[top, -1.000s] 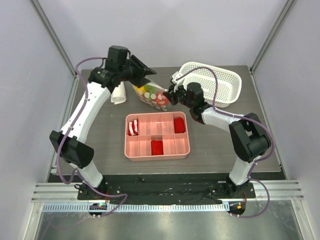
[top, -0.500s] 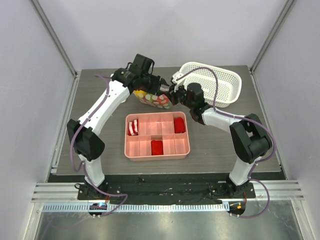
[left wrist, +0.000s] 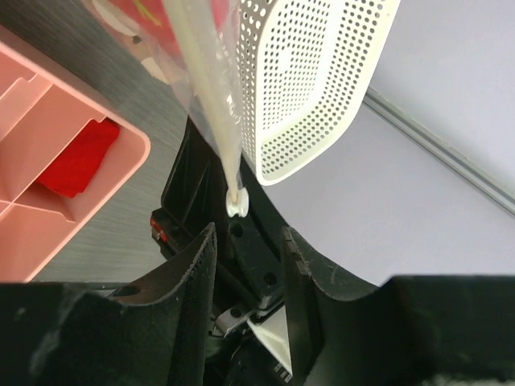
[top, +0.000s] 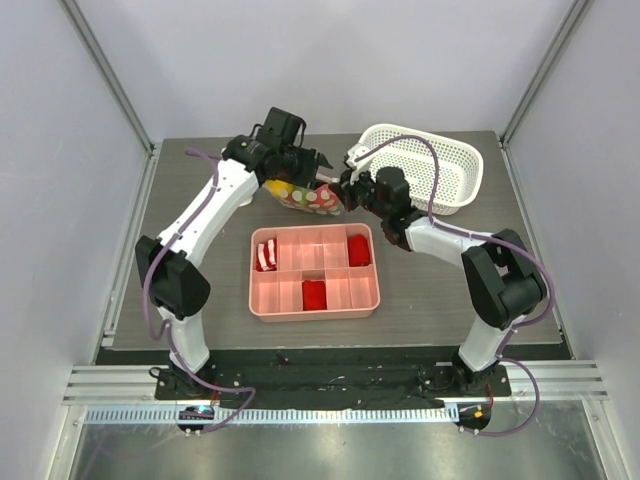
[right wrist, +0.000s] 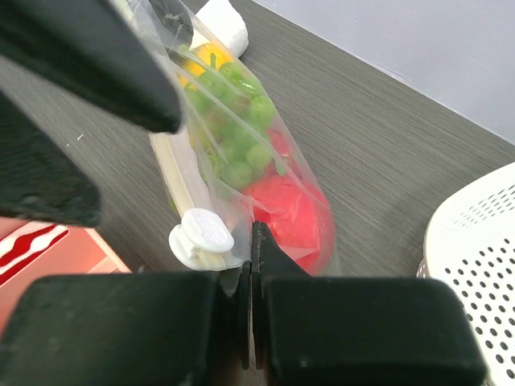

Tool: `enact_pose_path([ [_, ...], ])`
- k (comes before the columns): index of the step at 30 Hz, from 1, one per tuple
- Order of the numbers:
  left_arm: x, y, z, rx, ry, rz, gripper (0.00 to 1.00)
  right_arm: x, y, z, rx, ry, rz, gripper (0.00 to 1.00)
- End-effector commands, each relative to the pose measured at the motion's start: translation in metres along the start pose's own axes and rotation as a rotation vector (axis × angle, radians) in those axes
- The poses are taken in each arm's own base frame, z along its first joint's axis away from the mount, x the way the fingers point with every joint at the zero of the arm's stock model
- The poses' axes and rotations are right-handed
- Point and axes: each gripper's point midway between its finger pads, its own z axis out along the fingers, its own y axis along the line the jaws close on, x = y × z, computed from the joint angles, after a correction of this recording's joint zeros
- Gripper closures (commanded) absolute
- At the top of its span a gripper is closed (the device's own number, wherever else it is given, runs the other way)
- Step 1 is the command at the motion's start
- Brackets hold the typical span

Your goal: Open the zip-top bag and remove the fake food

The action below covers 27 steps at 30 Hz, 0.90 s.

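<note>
right gripper [right wrist: 251, 245] pinches bag [right wrist: 201, 173] corner as my anchor | left gripper [left wrist: 245, 241] spread, lined on slider [left wrist: 236, 203] so I can pull | food [right wrist: 233, 141] inside

Wears white shells on left arm [top: 196, 222] and right arm [top: 437, 238], black housings at the joints. Trails mauve cables [top: 148, 318] along both. Ends in the blocky matte-black left gripper [left wrist: 249, 237].

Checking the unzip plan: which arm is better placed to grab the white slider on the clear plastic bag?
Left, probably. Its open fingers line up with the white slider ahead, while the right fingers are shut on the edge of the clear plastic zip-top bag, anchoring it.
</note>
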Motion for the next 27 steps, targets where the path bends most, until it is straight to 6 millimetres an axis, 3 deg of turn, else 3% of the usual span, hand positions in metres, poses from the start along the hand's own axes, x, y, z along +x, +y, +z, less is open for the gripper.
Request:
enact_pose_path([
  [1,-0.005,-0.018,0.009,0.05,-0.021,0.026,0.62,-0.049,0.003,-0.01,-0.004,-0.124,-0.031,0.99],
  [9,0.008,-0.01,0.023,0.025,0.002,0.03,0.72,-0.047,0.004,-0.012,-0.009,-0.117,-0.026,0.99],
  [19,0.016,-0.013,0.025,0.036,0.008,0.032,0.84,-0.045,0.006,-0.015,-0.015,-0.111,-0.036,0.99],
  [24,0.011,-0.003,0.025,0.008,-0.015,0.037,1.0,-0.047,0.001,-0.02,0.024,-0.134,-0.005,0.99],
  [27,0.001,0.006,0.025,-0.013,-0.044,0.047,1.0,-0.048,-0.001,-0.023,0.046,-0.164,0.032,0.99],
])
